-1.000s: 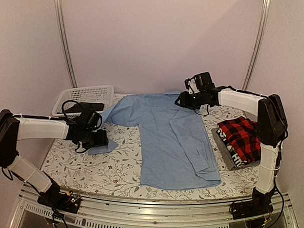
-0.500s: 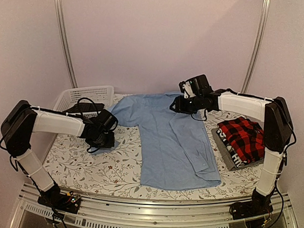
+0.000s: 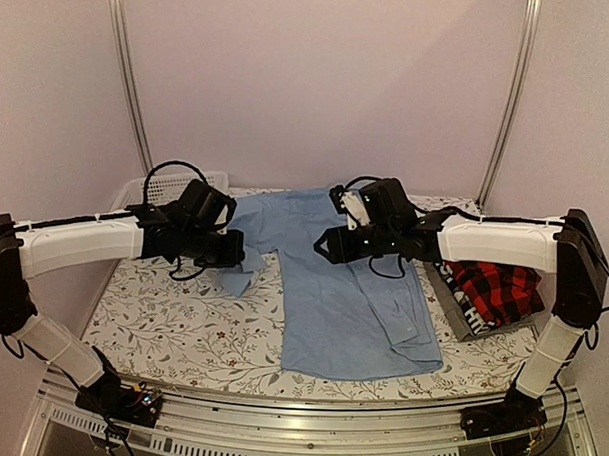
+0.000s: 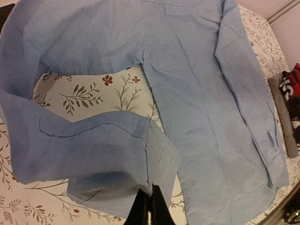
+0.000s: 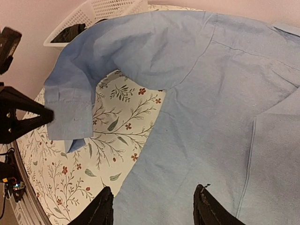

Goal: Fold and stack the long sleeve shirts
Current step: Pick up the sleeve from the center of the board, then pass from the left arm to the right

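A light blue long sleeve shirt (image 3: pixel 352 310) lies spread flat in the middle of the table, collar at the far side. Its left sleeve (image 4: pixel 84 145) is lifted and curled over. My left gripper (image 3: pixel 233 256) is shut on the sleeve's cuff (image 4: pixel 161 164), holding it above the table beside the shirt body. My right gripper (image 3: pixel 329 247) hovers open over the shirt's upper left part, with nothing between its fingers (image 5: pixel 105 206). At the right, a red-and-black plaid shirt (image 3: pixel 498 285) lies folded on a folded grey one (image 3: pixel 450 298).
A white lattice basket (image 3: pixel 151 188) stands at the back left corner with a dark item inside. The tablecloth (image 3: pixel 171 323) has a floral print. Metal frame posts (image 3: pixel 129 82) rise at the back on both sides.
My left gripper closed on the cuff and carried it up and right, toward the shirt body. My right arm left the collar, swung left and nearer over the shirt, and its jaws widened.
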`<state>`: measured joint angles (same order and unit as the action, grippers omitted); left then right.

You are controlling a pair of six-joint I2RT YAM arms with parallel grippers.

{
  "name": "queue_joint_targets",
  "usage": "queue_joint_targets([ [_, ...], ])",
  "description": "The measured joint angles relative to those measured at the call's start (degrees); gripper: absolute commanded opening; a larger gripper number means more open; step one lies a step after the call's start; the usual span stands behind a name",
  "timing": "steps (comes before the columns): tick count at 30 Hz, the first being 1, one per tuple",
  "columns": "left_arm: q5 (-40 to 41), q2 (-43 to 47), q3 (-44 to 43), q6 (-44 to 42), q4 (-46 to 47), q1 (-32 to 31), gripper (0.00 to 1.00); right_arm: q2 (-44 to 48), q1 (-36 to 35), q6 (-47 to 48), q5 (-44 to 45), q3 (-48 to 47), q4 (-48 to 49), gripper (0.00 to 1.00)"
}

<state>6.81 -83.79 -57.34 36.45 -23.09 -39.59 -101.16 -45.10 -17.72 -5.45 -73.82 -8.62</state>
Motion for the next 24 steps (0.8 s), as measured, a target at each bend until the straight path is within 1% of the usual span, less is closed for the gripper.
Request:
queue_joint_targets([
  [4,-4.7,0.6,-2.7,-0.3,-0.4,0.0,0.0,1.7,-5.5,2.9,0.9,4.8,5.8,0.66],
  [6,-6.6,0.5,-3.6,-0.4,-1.0,0.0,0.0,1.9,-7.9,4.6,1.8,6.3,8.7,0.72],
  [8,-8.6,0.2,-4.7,-0.4,-1.8,0.0,0.0,1.9,-10.2,6.4,3.6,6.7,10.9,0.78],
  [14,-13.1,-0.6,-7.0,-0.4,-3.2,0.4,0.0,0.9,-15.0,12.7,9.4,5.6,17.0,0.87],
  [20,-16.6,-0.7,-7.5,-0.4,-3.7,1.2,0.0,-5.5,-16.6,17.7,13.3,0.2,19.6,0.89],
  [24,-18.4,-0.7,-7.5,-0.4,-4.0,1.9,0.0,-9.7,-17.0,20.0,14.9,-2.4,19.9,0.85],
])
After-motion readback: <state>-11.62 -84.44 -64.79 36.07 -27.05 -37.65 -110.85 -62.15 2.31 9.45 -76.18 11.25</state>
